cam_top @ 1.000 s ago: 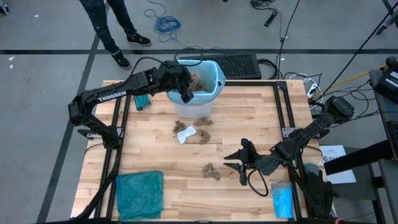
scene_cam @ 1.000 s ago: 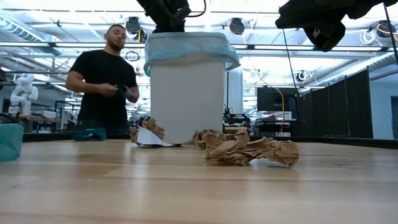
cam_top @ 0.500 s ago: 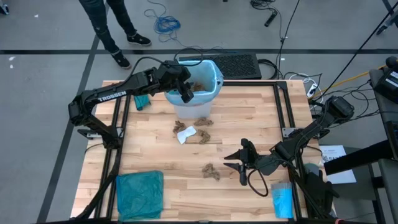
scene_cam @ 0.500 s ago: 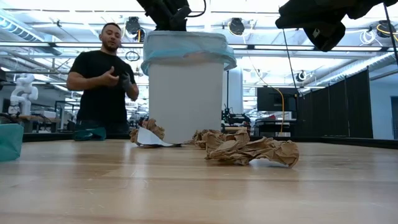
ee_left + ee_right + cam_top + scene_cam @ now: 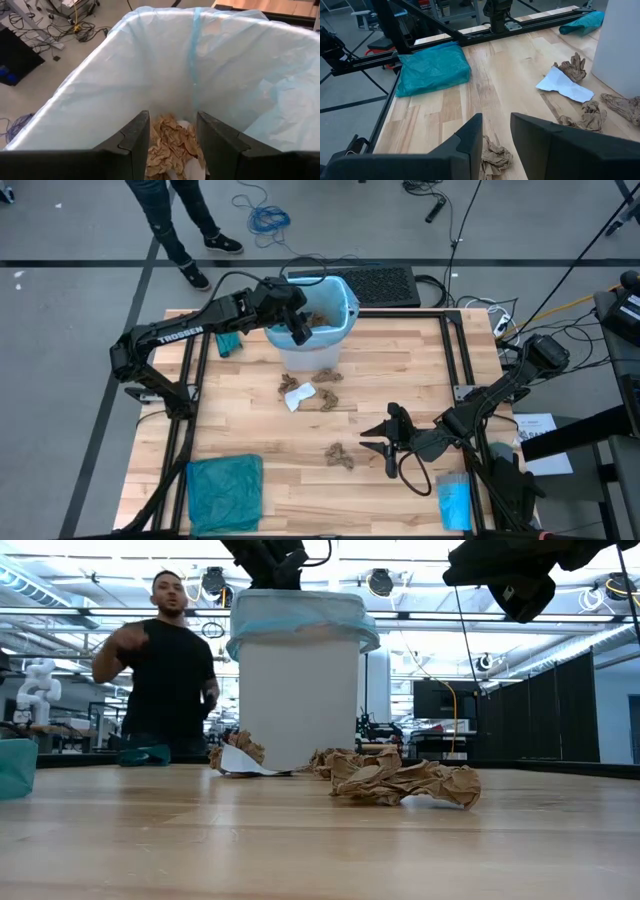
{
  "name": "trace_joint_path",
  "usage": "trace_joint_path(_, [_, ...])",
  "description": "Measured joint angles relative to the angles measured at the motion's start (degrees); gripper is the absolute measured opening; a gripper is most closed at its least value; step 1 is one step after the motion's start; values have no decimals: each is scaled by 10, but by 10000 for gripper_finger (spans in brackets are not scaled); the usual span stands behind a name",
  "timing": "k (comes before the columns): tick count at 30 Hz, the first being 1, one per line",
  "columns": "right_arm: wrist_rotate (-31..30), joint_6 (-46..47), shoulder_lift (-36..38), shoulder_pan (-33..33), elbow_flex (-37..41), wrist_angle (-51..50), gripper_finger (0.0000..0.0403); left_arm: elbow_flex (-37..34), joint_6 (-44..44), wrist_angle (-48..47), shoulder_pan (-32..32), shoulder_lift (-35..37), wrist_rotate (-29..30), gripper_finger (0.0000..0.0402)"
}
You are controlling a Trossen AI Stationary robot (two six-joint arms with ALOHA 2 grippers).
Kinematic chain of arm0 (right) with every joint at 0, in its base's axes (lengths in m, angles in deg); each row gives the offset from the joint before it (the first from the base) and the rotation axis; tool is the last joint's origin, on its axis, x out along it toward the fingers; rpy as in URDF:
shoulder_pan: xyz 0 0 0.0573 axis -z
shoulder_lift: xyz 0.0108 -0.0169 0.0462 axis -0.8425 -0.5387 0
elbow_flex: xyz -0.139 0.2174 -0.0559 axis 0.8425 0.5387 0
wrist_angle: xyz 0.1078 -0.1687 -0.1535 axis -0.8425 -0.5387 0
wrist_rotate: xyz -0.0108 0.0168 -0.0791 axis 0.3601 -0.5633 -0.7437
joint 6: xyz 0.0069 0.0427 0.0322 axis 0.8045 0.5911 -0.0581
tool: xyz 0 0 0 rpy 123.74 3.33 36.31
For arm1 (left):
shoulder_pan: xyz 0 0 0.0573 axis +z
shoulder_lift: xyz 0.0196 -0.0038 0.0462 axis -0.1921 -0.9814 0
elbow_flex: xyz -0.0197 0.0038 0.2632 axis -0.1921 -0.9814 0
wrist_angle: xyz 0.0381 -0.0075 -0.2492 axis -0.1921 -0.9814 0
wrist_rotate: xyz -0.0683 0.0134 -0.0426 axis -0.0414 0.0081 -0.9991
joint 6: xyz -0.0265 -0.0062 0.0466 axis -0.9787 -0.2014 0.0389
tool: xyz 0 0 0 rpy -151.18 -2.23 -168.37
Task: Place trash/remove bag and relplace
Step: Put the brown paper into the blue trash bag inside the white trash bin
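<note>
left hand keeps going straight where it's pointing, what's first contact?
Likely the crumpled brown paper at the bottom of the blue-lined bin. The left hand points down into it, fingers open, nothing between.

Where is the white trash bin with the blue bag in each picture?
High view: the bin stands at the table's far edge, centre-left, under the left claw.
Low view: the bin is centre, behind the crumpled brown paper.
Left wrist view: the blue bag lining it fills the picture; the open claw looks inside.
Right wrist view: only its white wall shows at the right edge.
Shared landmark: the flat white paper near its base.
</note>
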Motion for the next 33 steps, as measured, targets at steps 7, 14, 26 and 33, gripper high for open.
trace_joint_path(7, [0, 0, 0, 0, 0, 0, 93, 9, 2, 11, -1, 0, 0, 160])
trace_joint_path(14, [0, 0, 0, 0, 0, 0, 93, 38, 4, 12, -22, 1, 0, 160])
trace_joint_path(26, [0, 0, 0, 0, 0, 0, 93, 50, 3, 2, -129, 1, 0, 160])
trace_joint_path(33, [0, 0, 0, 0, 0, -1, 93, 50, -1, -22, -215, 1, 0, 160])
